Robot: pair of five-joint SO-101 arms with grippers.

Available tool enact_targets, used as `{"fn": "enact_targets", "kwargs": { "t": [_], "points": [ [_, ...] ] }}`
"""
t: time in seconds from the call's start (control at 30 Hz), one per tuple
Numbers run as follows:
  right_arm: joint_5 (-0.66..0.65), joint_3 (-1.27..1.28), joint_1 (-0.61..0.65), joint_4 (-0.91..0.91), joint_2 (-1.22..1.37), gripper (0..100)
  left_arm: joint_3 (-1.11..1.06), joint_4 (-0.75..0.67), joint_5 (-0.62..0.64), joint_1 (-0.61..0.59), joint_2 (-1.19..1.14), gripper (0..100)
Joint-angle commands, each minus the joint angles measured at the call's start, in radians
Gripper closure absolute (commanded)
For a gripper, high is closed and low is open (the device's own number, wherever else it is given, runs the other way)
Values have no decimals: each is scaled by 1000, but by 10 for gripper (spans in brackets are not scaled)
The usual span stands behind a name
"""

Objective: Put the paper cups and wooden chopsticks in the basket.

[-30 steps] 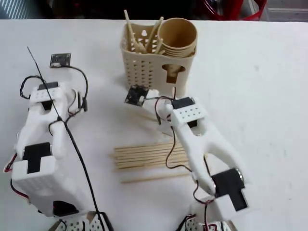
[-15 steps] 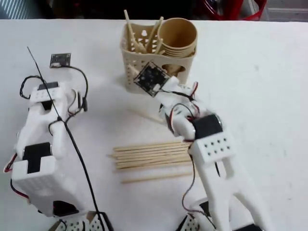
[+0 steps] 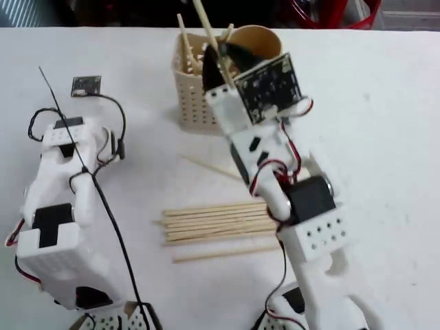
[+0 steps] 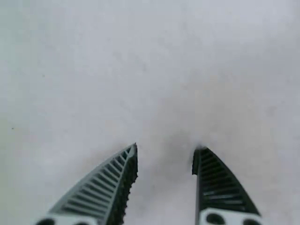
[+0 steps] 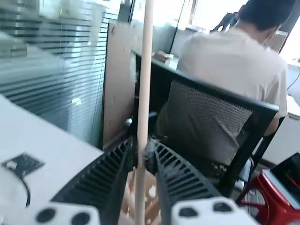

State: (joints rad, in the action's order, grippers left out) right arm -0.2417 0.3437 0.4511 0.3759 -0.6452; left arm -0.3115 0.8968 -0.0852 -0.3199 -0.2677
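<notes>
A beige perforated basket [image 3: 193,104] stands at the back of the table, with a stack of paper cups [image 3: 265,38] and a few chopsticks [image 3: 184,42] inside it. My right gripper [image 3: 221,66] hangs over the basket, shut on one wooden chopstick [image 3: 206,26] that stands nearly upright between its fingers [image 5: 146,70]. A bundle of several chopsticks [image 3: 212,223] lies on the table beside the right arm. One lies apart nearer the basket [image 3: 210,167], another in front of the bundle [image 3: 218,254]. My left gripper [image 4: 165,157] is open just above bare table.
The left arm [image 3: 60,199] rests folded at the table's left side, with cables and a thin black wire around it. A small circuit board [image 3: 86,86] is fixed to that arm's wrist. A red object [image 3: 330,10] sits beyond the table's far edge.
The right arm rose from the table in front of the basket and swung up over it, carrying one chopstick. The left arm kept still.
</notes>
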Motion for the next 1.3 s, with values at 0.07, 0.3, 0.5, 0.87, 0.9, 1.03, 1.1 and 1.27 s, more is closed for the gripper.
{"fn": "enact_targets", "kwargs": {
  "t": [0.07,0.3,0.5,0.87,0.9,1.03,1.1,1.27],
  "points": [
    [11,-245,36,-162,229,981,40,-11,12,13,2,797],
    [9,-649,73,-160,562,981,40,25,11,42,4,797],
    [3,-953,74,-54,796,981,38,29,9,50,7,797],
    [2,-1195,85,8,963,977,35,31,6,61,7,797],
    [2,-1195,85,7,961,977,35,31,6,61,7,797],
    [2,-1198,87,7,960,949,35,31,6,61,7,797],
    [2,-1198,90,7,961,907,35,31,6,61,7,797],
    [0,-1198,90,7,960,889,34,31,6,61,7,797]
  ]
}}
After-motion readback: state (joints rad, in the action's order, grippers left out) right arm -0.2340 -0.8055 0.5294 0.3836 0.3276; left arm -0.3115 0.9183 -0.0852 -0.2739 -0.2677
